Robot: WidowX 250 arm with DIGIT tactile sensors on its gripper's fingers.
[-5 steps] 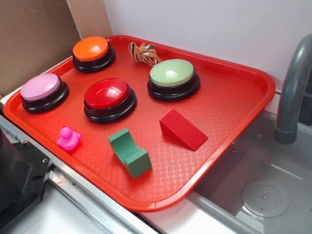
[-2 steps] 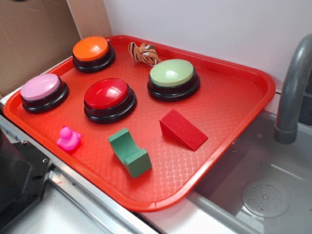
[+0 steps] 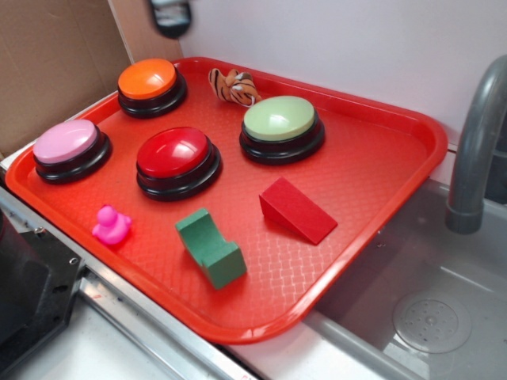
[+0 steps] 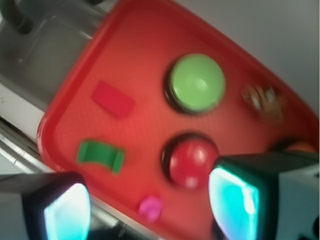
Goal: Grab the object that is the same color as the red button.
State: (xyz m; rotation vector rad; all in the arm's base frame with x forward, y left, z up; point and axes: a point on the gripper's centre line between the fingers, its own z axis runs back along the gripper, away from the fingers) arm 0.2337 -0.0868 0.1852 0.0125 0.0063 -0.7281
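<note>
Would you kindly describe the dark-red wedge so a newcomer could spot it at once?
Start at the big red tray beside the sink. Near its front edge, the wedge lies in front of the green button, right of the green notched block. Alone it is ramp-shaped, matte dark red.

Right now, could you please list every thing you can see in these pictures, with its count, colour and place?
large plastic tray: one, red, on the counter beside the sink
round dome buttons on black bases: four; orange back left, pink left, glossy red centre, pale green back centre
wedge-shaped block: one, dark red, tray front, right of the green block
notched block: one, green, tray front
small rubber duck: one, pink, front left of the tray
striped tiger toy: one, orange and black, tray back edge
sink and grey faucet: one each, right
gripper: one, black, open, high above the tray
</note>
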